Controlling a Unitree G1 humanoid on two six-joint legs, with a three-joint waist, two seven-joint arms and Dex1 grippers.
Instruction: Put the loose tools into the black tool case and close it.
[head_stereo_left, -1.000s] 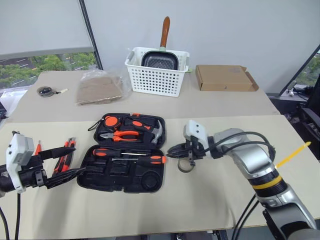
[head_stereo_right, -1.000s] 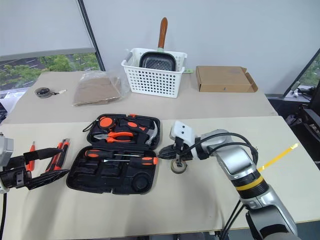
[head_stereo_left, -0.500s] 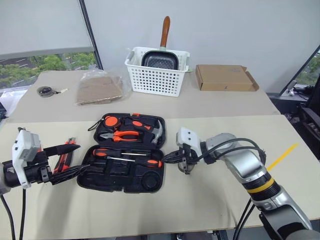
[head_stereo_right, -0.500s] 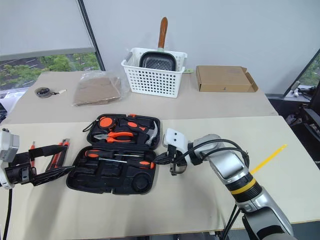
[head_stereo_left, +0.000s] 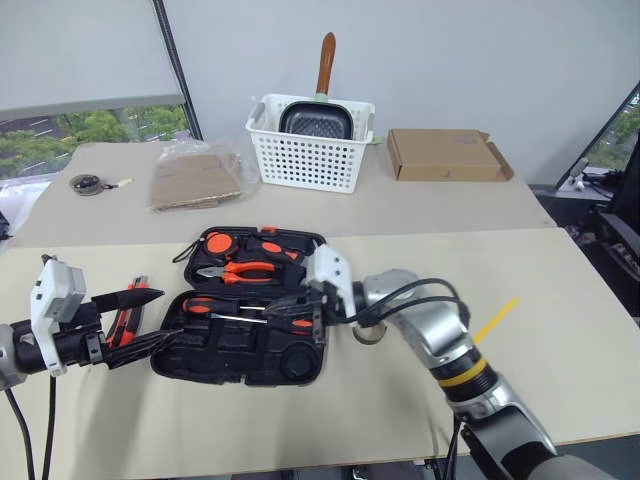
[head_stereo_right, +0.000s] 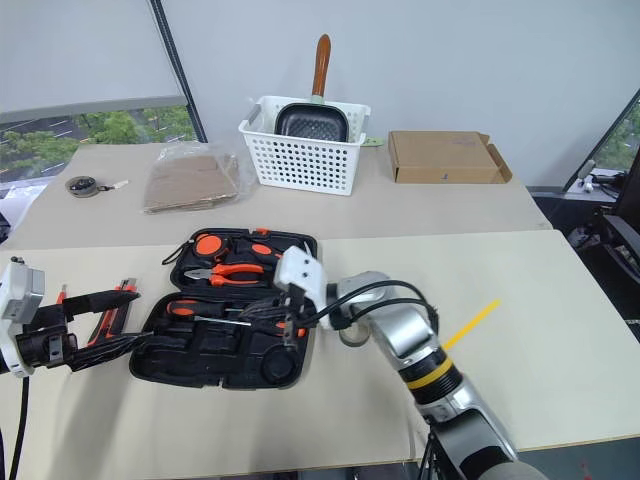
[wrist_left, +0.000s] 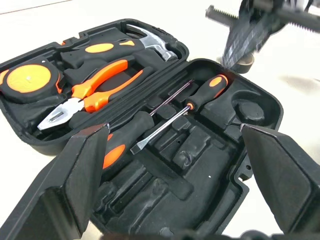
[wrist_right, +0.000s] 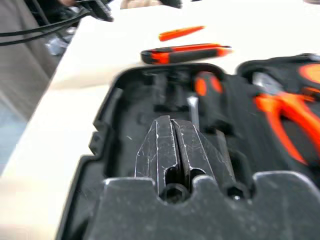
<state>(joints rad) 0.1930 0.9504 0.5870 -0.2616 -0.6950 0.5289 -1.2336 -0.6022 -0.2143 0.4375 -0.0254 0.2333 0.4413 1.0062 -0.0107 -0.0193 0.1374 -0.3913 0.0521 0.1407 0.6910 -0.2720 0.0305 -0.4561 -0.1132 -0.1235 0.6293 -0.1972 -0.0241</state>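
The black tool case lies open on the near table. Two long orange-and-black screwdrivers rest in its near half. My right gripper hovers over that half, shut, with nothing between its fingers. The small grey-brown tape roll sits on the table just right of the case, behind my right arm. Left of the case lie the orange-black utility knife and the small orange screwdriver. My left gripper is held open at the case's left edge, with the knife just behind its fingers.
Orange-handled pliers and a hammer fill the case's far half. A white basket holding a pan, a cardboard box and a bagged brown pad stand on the far table. A yellow strip sticks out from behind my right arm.
My right gripper has swung left, from beside the tape roll to over the open case. The tape roll stays on the table. The left gripper has kept its place, open.
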